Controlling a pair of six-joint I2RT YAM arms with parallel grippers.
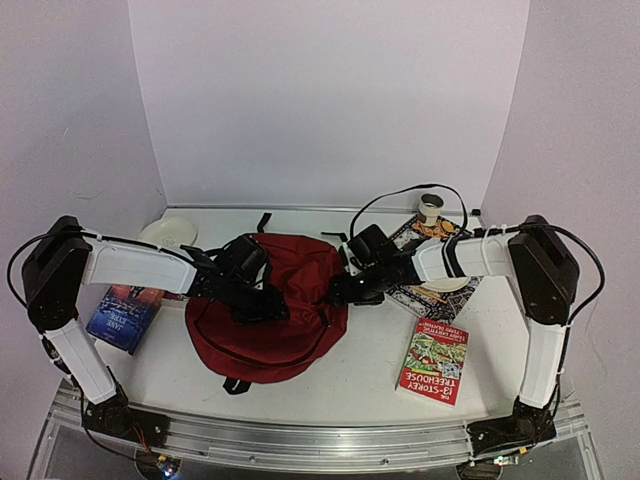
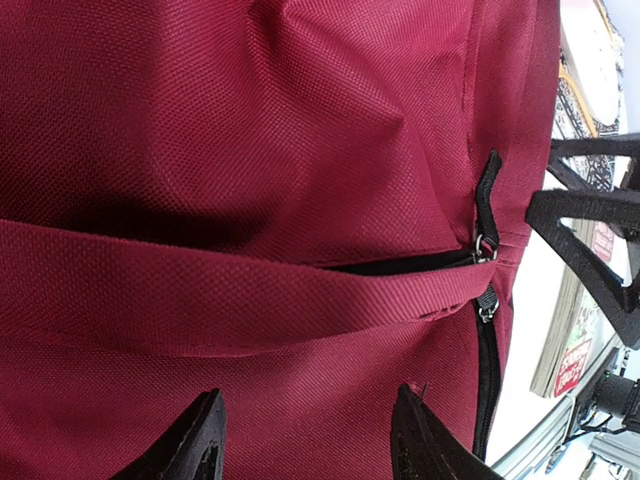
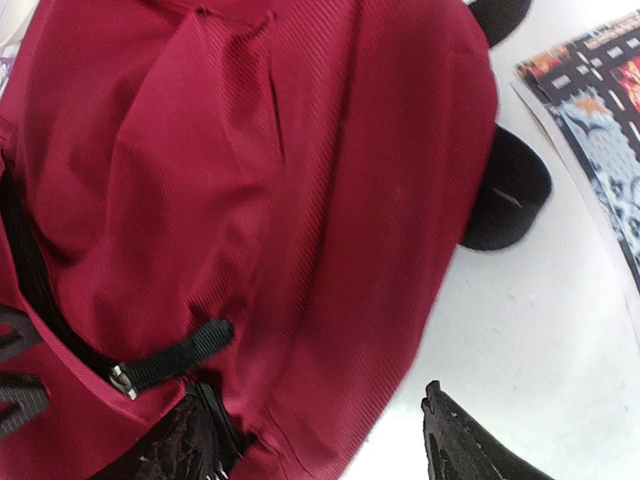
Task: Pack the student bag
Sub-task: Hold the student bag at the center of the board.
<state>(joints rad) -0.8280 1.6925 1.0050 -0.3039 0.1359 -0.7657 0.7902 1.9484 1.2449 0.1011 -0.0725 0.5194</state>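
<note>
the student bag (image 1: pixel 270 335) lies flat between the left gripper (image 2: pixel 310 400) and the right gripper (image 3: pixel 312 410), its zip (image 2: pixel 410 264) looking mostly shut, so opening it seems the step in hand. nearer, right of the bag, a red book (image 1: pixel 434 360) awaits packing. the left fingers are apart above the fabric. the right fingers are apart astride the bag's right edge, by a zip pull (image 3: pixel 165 368).

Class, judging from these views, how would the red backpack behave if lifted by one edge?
Probably floppy: the student bag lies flat with creased fabric, so it would likely sag. Probably light: it looks nearly empty. The woven cloth seems grippy, not slippery.
</note>
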